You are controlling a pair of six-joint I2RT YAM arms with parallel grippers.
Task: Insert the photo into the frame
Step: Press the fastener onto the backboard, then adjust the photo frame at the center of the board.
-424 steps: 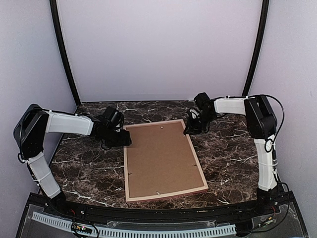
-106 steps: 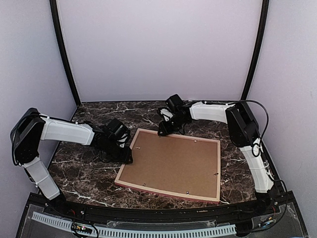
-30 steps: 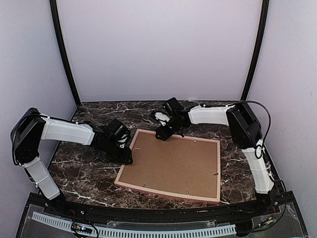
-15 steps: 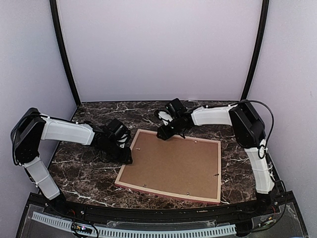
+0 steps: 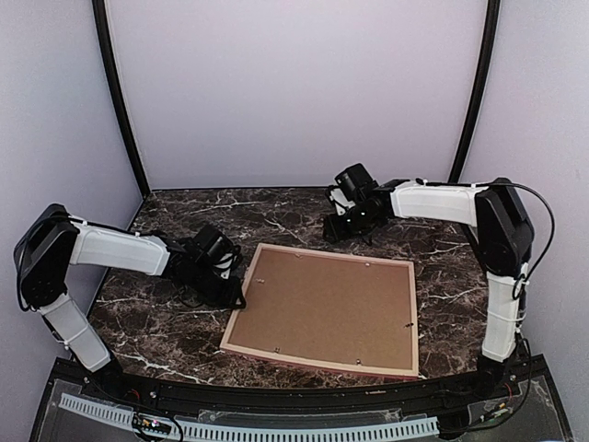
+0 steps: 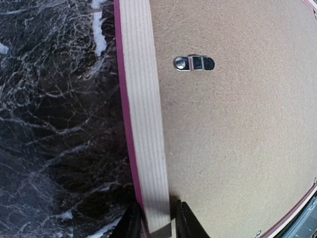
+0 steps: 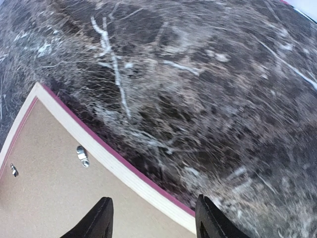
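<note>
the right hand (image 7: 153,220), released, has pulled back off the far edge of the frame (image 5: 322,308) while the left hand (image 6: 157,225) clenches its left rail, leaving the backing (image 6: 237,124) unopened.

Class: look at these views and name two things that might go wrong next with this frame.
The left tool straddles only one thin rail of the frame; lifting there may twist or drop it. The right tool hangs open beyond the far rail, touching nothing, so nothing steadies that side and the frame may skid.
</note>
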